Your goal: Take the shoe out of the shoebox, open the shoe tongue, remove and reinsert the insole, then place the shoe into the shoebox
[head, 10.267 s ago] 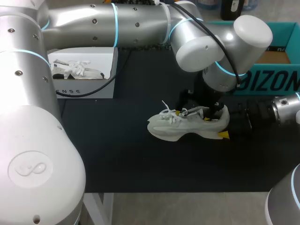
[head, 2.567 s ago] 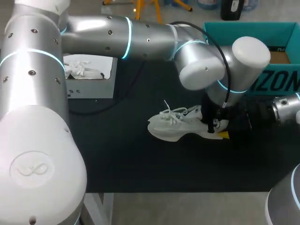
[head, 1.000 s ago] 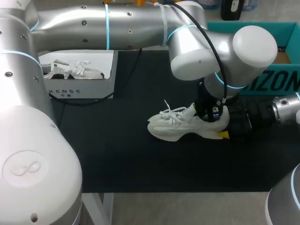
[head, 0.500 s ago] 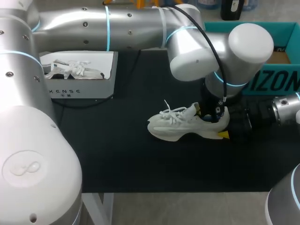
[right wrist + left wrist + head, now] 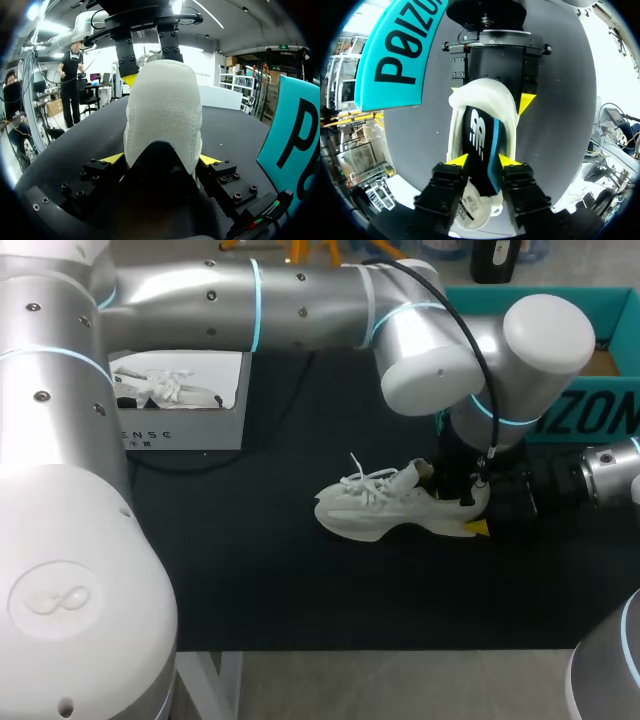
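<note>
Matte black table (image 5: 250,570): left jaws pinch flat insole (image 5: 481,145), right jaws clamp padded shoe (image 5: 162,110).

Black table mat (image 5: 260,570) covers the work surface. Teal cardboard box (image 5: 600,410) sits at the far right edge, top open, brown inside, big dark lettering on its near wall; it shows in both wrist views too. Second white shoe (image 5: 160,388), laces loose, lies inside the white shoebox (image 5: 180,430) at far left, well apart from the teal box.
</note>
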{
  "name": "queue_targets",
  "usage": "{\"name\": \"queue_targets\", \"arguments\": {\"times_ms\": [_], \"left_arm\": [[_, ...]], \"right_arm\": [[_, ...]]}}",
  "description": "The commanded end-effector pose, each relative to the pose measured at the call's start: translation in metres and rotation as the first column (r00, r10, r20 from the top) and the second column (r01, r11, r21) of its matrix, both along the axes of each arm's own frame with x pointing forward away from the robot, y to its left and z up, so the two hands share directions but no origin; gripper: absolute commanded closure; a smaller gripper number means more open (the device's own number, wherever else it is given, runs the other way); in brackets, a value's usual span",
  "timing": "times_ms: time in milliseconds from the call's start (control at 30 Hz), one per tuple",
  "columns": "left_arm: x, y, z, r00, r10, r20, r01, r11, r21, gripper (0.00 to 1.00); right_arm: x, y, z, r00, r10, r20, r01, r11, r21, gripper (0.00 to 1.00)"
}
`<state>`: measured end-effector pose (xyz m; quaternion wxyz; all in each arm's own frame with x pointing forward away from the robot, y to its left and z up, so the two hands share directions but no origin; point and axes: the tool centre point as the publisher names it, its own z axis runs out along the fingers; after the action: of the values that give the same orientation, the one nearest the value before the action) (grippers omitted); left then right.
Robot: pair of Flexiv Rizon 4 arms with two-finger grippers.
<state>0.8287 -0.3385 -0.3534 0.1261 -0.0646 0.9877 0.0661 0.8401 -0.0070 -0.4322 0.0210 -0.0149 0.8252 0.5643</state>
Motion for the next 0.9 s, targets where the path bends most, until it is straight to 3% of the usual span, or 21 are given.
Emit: {"name": "queue_targets", "arguments": {"times_ms": [33,500,533,600,667,900], "left_arm": [[0.0,0.002,0.002,1.0,0.004,0.002,-0.004,1.0,0.004,0.66],[0.003,-0.01,-0.016,1.0,-0.012,-0.019,0.012,1.0,0.017,0.69],[0.006,-0.01,-0.02,1.0,-0.009,-0.019,0.01,1.0,0.016,0.71],[0.01,-0.011,-0.026,1.0,-0.006,-0.01,0.007,1.0,0.028,0.9],[0.012,-0.012,-0.034,1.0,-0.011,-0.004,0.011,0.999,0.052,1.0],[0.008,-0.01,-0.039,1.0,-0.018,-0.016,0.018,1.0,0.006,1.0]], "right_arm": [[0.0,0.001,-0.002,1.0,-0.002,0.0,0.002,1.0,-0.003,1.0],[0.0,0.001,-0.002,1.0,-0.002,0.0,0.002,1.0,-0.003,1.0],[0.0,0.001,-0.002,1.0,-0.002,0.0,0.002,1.0,-0.003,1.0],[0.0,0.001,-0.002,1.0,-0.002,0.0,0.002,1.0,-0.003,1.0],[0.0,0.001,-0.002,1.0,-0.002,0.0,0.002,1.0,-0.003,1.0],[0.0,0.001,-0.002,1.0,-0.002,0.0,0.002,1.0,-0.003,1.0]]}}
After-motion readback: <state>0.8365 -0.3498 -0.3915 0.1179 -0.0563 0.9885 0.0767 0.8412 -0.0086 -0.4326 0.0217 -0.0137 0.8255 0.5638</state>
